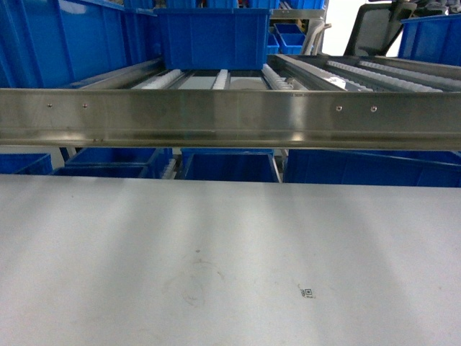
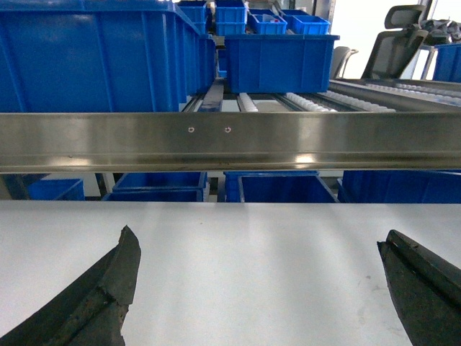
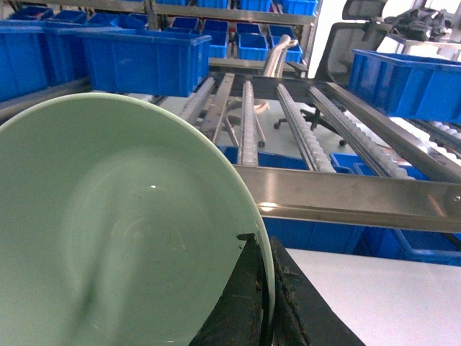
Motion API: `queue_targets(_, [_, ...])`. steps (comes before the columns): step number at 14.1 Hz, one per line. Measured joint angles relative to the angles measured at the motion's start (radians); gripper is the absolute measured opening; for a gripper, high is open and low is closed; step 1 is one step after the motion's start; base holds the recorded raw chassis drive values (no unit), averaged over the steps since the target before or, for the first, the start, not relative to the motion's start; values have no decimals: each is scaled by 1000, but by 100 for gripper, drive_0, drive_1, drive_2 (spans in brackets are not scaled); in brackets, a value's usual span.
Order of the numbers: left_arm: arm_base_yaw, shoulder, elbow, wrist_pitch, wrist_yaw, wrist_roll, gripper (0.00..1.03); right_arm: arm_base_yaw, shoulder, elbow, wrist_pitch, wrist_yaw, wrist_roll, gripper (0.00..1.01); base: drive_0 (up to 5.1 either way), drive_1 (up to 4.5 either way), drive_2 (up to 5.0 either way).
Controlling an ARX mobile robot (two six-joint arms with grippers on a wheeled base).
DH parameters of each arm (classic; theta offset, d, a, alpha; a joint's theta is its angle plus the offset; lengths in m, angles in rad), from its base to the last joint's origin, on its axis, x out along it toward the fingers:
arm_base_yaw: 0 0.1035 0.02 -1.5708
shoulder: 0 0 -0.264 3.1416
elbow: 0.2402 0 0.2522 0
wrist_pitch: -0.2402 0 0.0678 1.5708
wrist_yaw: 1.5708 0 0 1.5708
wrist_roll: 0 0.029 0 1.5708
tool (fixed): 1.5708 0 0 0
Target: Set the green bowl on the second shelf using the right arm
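Head camera looks level over the white table [image 1: 216,252] at the steel rail [image 1: 230,119]. Left wrist view sits lower, closer, sharing that rail. Right wrist view angles up beside it.

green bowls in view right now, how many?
1. The green bowl fills the right wrist view, its rim clamped in the right gripper in front of the roller shelf. Head and left wrist views show none; others could sit hidden inside blue crates.
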Motion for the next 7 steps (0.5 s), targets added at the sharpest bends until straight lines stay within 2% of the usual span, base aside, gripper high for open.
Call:
queue_targets(1, [0,0,0,0,0,0,98,24,-84,-4,-42,19,13,2,0,0,0])
queue_targets(2, [0,0,0,0,0,0,98,48,-135,-12,-66,39,11,2,0,0,0])
queue_targets(7, [0,0,0,3,3,0,98,47,-130,-21,-68,48,9,2,0,0,0])
